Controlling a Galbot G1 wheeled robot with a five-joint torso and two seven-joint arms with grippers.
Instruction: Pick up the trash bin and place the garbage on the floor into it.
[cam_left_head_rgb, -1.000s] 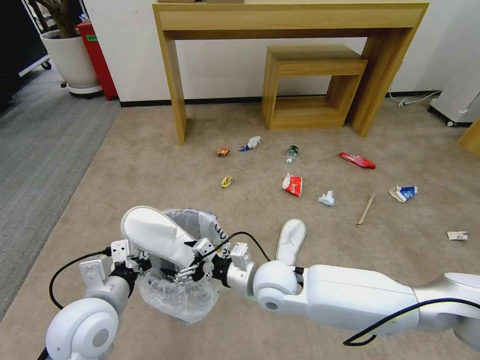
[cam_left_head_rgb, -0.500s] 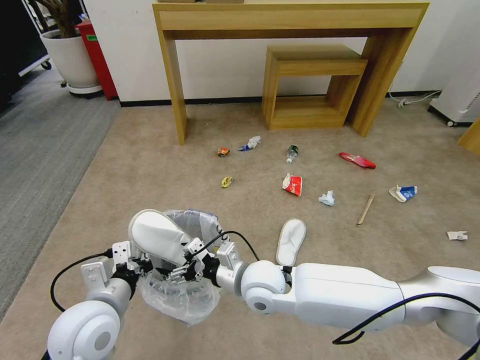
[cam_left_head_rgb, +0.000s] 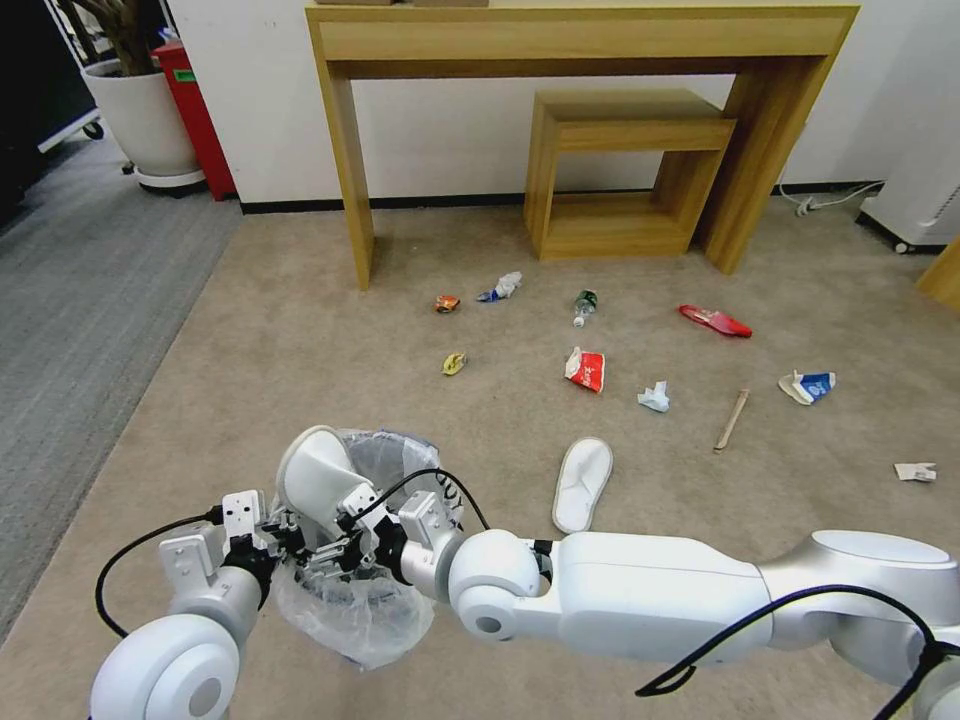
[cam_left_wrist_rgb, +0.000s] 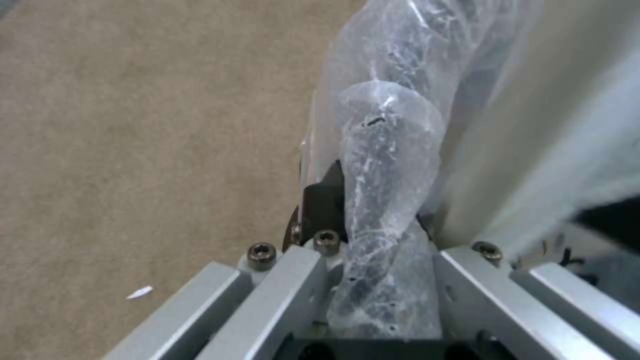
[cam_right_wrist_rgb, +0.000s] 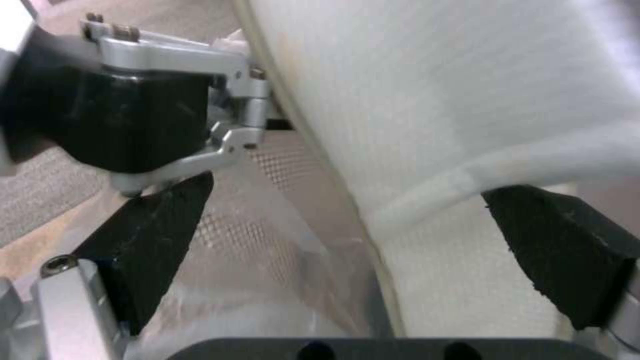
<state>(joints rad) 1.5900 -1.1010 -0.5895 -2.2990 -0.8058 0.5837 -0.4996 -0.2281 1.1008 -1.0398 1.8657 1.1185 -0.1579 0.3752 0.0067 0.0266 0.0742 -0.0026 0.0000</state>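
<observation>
1. The trash bin (cam_left_head_rgb: 352, 590) hangs just above the floor (cam_left_head_rgb: 300, 330), in front of the robot; the left gripper (cam_left_head_rgb: 272, 540) is clenched on its bag-lined rim.
2. The right gripper (cam_left_head_rgb: 345, 545) is over the bin mouth. Its pads (cam_right_wrist_rgb: 567, 260) stand wide, released, either side of a white slipper (cam_left_head_rgb: 315, 475) tipping into the bin.
3. The slipper looks light, soft and floppy; I judge its edge the easiest hold.
4. The bin seems light, its crinkly liner (cam_left_wrist_rgb: 387, 165) slippery, so the rim grip may creep.
5. The second slipper (cam_left_head_rgb: 582, 483) and small wrappers lie farther out on the floor.
6. The bin's inside and the slipper's lower end are hidden.
</observation>
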